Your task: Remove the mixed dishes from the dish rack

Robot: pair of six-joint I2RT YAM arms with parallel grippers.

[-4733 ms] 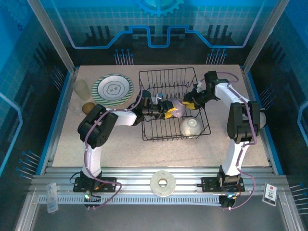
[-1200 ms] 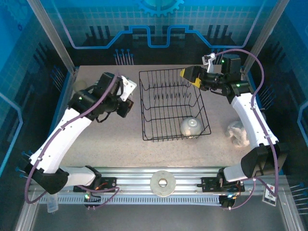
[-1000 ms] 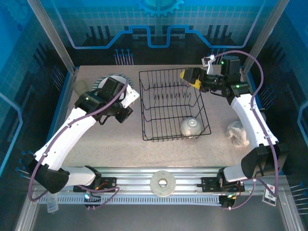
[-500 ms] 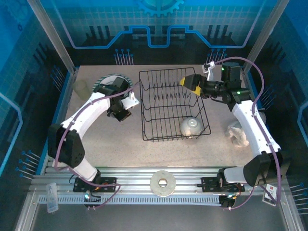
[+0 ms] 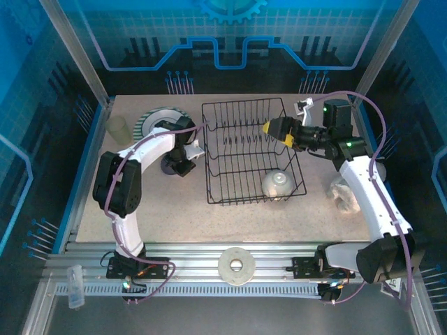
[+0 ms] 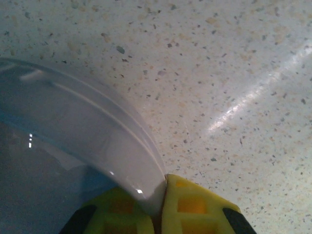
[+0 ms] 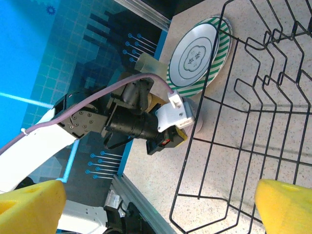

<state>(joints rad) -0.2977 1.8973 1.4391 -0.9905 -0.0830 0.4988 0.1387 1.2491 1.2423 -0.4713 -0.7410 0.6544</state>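
Left gripper (image 6: 158, 204) pinches the wall of the lavender cup (image 6: 73, 131) between its yellow fingers, low at the table (image 5: 279, 223), just outside the rack (image 5: 209, 164) at its 9 o'clock side. Whether the cup's base is seated on the surface cannot be told. Right gripper (image 5: 274, 128) hangs empty over the rack's 2 o'clock corner, fingers (image 7: 29, 200) spread wide.

Inside the rack one dish remains in sight: a cream bowl (image 5: 277, 183) at the 5 o'clock corner. Outside it, the count runs to one striped plate (image 5: 155, 117) at 10 o'clock, partly under the left arm, one tumbler (image 5: 117, 128) at the plate's 9 o'clock, one brown cup beside it, mostly hidden by the left arm, and the one cup in the grip. One cloth lump (image 5: 343, 193) lies at 4 o'clock of the rack, and one white ring (image 5: 236, 265) sits at 6 o'clock on the rail between the two arm bases.

The likely trouble lies in the release: a cup held by a single wall could tip or roll if let go before it stands flat, and the left arm, drawn close between plate and rack, could nudge either on its way out. The bowl's smooth, rounded side may slip from the right fingers, or they may catch on the wires.
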